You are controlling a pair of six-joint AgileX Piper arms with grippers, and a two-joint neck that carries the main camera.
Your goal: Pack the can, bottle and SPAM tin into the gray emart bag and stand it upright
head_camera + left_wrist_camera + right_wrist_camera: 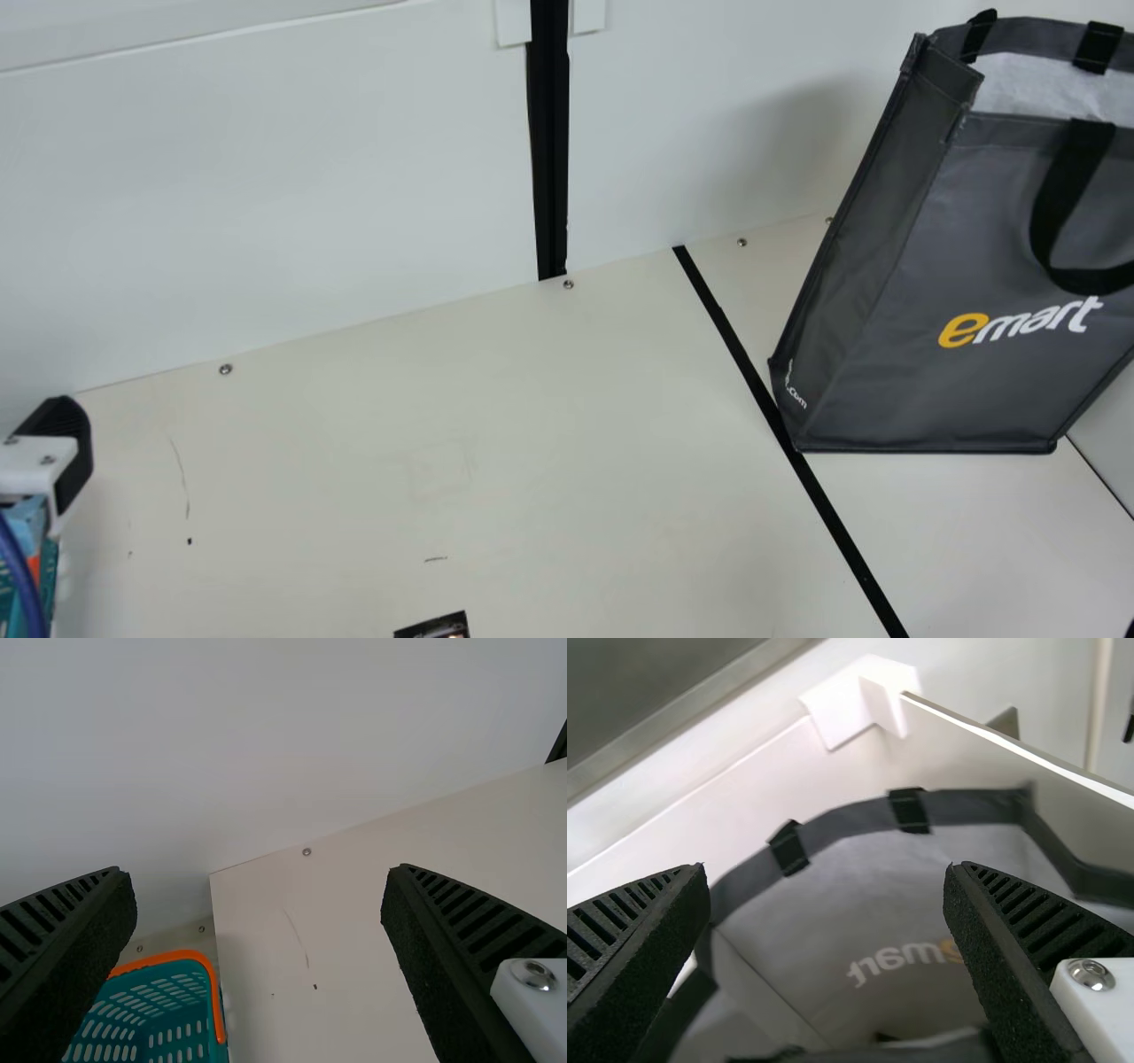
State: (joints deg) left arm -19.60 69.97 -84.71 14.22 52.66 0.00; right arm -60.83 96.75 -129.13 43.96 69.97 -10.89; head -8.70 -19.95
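Across the cream tabletop (443,461), toward the right side of the main view, the gray emart bag (921,381) stands upright, open at the top. Its height and soft walls are the likely trouble: should the right hand (826,870) come down off-centre, a spread finger could snag the rim or a strap and fold or topple it. The bag looks dark and thin-sided, with a paler inside, a slightly slack side panel and one black handle (1054,213) looped down its front. A teal basket (182,954) with an orange rim sits near the left hand (259,870). Both hands are spread wide with nothing between the fingers, the right one facing the bag's mouth. Cut off at the main view's lower edge, a dark printed corner (438,627) is perhaps packaging.
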